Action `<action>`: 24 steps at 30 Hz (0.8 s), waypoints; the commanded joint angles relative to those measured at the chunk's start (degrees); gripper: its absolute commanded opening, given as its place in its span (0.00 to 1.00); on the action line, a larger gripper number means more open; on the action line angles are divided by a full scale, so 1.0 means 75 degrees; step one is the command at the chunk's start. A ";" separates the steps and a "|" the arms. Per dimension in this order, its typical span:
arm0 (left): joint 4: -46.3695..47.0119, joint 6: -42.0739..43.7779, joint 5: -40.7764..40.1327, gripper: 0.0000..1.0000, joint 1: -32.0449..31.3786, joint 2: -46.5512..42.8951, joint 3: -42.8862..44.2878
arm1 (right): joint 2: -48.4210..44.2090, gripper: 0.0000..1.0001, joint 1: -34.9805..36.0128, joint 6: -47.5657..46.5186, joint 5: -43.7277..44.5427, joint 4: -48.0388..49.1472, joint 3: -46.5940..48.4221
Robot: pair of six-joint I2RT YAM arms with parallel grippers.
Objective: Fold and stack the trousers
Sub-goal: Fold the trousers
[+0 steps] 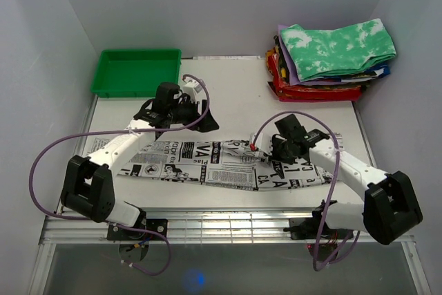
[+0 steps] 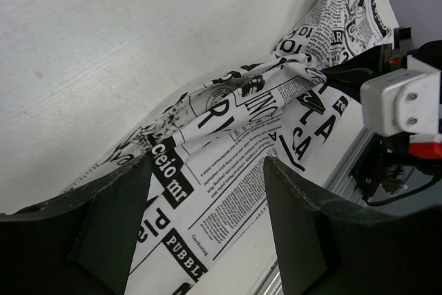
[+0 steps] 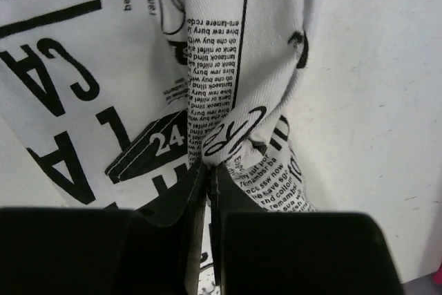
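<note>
Top external view has the white table (image 1: 235, 101) carrying the trousers (image 1: 207, 164), white cloth printed all over with black and grey newspaper text, stretched in a long rumpled band across its near half. Both arms cover parts of the band, so its ends are hard to make out. The right claw (image 3: 209, 170) is clamped on a bunched fold of the cloth. The left claw (image 2: 206, 170) stands apart over the band's far edge; it does not touch the cloth.

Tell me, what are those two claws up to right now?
Left gripper open over the trousers. Right gripper pinching a raised fold. Folded clothes and green tray sit apart.
</note>
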 commanded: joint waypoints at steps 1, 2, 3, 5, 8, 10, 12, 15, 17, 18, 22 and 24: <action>0.0128 -0.0426 0.0551 0.76 -0.0357 -0.0404 -0.0324 | -0.0686 0.08 0.0615 0.0172 0.1035 0.1022 -0.0772; 0.0163 -0.0473 0.0551 0.75 -0.0439 -0.0380 -0.0371 | -0.1013 0.08 0.0895 0.0219 0.1361 0.1197 -0.1168; 0.0268 -0.0520 0.0528 0.75 -0.0614 -0.0334 -0.0407 | -0.1167 0.08 0.1014 0.0231 0.1423 0.1256 -0.1334; 0.0537 -0.0649 0.0528 0.73 -0.0918 -0.0146 -0.0454 | -0.1541 0.08 0.1353 0.0313 0.1563 0.1362 -0.1755; 0.1005 -0.0848 0.0364 0.72 -0.1398 0.0287 -0.0372 | -0.1731 0.11 0.1705 0.0477 0.1739 0.1479 -0.2074; 0.1170 -0.0942 0.0259 0.70 -0.1623 0.0591 -0.0244 | -0.1719 0.13 0.1823 0.0524 0.1798 0.1549 -0.2308; 0.1533 -0.1176 0.0316 0.68 -0.1869 0.1013 -0.0126 | -0.1766 0.16 0.1894 0.0490 0.1822 0.1736 -0.2542; 0.2269 -0.1632 0.0469 0.65 -0.2114 0.1527 -0.0114 | -0.1790 0.17 0.2011 0.0361 0.1892 0.1878 -0.2718; 0.2413 -0.1669 0.0353 0.64 -0.2279 0.1833 0.0003 | -0.1801 0.17 0.2104 0.0314 0.1892 0.1936 -0.2847; 0.2541 -0.1716 0.0271 0.64 -0.2407 0.2113 0.0131 | -0.1813 0.17 0.2128 0.0302 0.1869 0.1937 -0.2859; 0.2718 -0.1880 0.0188 0.64 -0.2538 0.2818 0.0343 | -0.1848 0.20 0.2222 0.0407 0.1752 0.1937 -0.2965; 0.2718 -0.1787 0.0281 0.59 -0.2631 0.3041 0.0413 | -0.1871 0.29 0.2234 0.0500 0.1728 0.1937 -0.3023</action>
